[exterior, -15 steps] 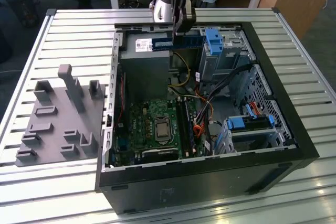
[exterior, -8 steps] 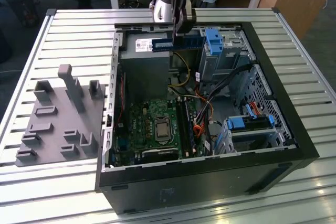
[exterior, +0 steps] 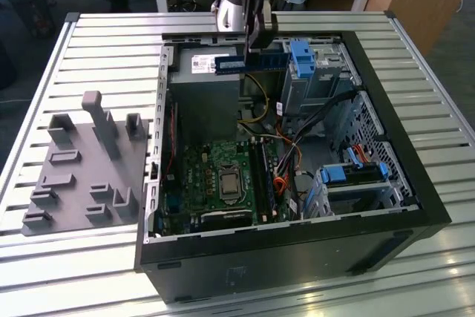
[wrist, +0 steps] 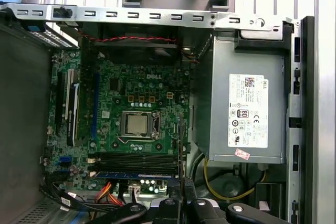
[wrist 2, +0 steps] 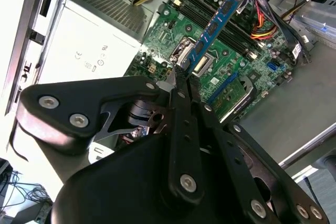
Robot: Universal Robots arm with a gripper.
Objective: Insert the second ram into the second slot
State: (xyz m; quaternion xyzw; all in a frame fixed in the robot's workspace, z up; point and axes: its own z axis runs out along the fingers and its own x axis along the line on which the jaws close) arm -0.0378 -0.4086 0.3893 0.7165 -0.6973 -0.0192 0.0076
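At the far side, our black tool point(exterior: 254, 44) clamps the thin blue ram stick point(exterior: 230, 65) at the exterior view's upper centre, above the open black computer case point(exterior: 297, 265).

Nothing I could properly read: the power supply point(wrist: 218, 103) at the far end had a white sticker point(wrist: 248, 110) (tiny print, symbols), and the motherboard point(wrist: 113, 114) had small white lettering.

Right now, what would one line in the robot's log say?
gripper: shut on memory stick | place: held above open computer case | memory slots: stick not yet in
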